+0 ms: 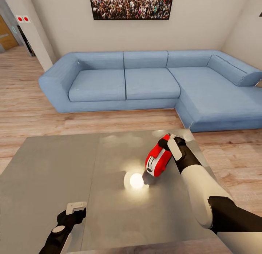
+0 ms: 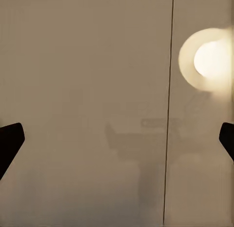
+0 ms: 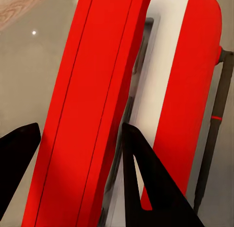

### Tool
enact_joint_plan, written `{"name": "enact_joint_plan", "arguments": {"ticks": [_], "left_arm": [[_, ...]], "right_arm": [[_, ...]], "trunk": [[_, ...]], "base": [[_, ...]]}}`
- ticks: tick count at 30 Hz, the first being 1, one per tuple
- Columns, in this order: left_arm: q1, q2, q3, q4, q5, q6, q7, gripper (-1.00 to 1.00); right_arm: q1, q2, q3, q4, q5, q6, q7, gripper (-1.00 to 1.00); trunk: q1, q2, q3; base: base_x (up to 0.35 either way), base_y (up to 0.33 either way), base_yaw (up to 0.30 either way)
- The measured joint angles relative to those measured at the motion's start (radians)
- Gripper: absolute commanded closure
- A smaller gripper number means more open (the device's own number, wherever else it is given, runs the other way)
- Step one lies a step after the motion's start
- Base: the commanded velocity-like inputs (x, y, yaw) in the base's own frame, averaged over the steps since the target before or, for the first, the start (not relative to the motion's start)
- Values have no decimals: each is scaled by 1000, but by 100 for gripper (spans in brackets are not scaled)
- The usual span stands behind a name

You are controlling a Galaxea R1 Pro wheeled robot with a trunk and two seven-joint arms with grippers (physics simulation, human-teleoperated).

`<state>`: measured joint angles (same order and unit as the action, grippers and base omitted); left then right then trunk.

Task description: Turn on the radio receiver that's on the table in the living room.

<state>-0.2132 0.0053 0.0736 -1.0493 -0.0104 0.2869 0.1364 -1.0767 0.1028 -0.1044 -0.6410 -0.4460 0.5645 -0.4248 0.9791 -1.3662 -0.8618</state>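
Near the glossy grey worktop's [image 1: 54, 166] far right corner, the right fingers [image 3: 78, 154] straddle the small rounded red-and-white radio receiver [image 1: 158, 160], apparently to grip it; left fingers [image 2: 117, 139] hover spread, idle.

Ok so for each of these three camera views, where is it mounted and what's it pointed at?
Head view: on the robot's head, looking down over the table, radio receiver, blue sofa; both arms show.
Left wrist view: near the left gripper, facing the tabletop; dark fingertips show.
Right wrist view: near the right gripper, close on the radio; one fingertip each side of its red edge.
Shared: lamp reflection in the head and left wrist views.
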Motion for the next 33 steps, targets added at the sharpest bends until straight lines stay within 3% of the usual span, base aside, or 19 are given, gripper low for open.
{"name": "enact_joint_plan", "arguments": {"ticks": [17,21,24,29,33], "left_arm": [[0,-1,0,0,-5,0,3,-100],[0,-1,-1,1,-5,0,3,-100],[0,-1,-1,1,-5,0,3,-100],[0,-1,-1,1,-5,0,3,-100],[0,-1,-1,1,-5,0,3,-100]], "right_arm": [[0,0,2,0,2,0,4,100],[0,-5,2,-1,19,-1,41,100],[0,-29,2,-2,34,0,111,100],[0,-120,1,-1,46,6,344,100],[0,-159,1,-1,50,10,407,100]], "trunk": [[-65,119,53],[-80,147,66],[-92,168,75],[-111,203,91],[-127,231,103]], "base": [[0,0,0],[0,0,0],[0,0,0],[0,0,0],[0,0,0]]}}
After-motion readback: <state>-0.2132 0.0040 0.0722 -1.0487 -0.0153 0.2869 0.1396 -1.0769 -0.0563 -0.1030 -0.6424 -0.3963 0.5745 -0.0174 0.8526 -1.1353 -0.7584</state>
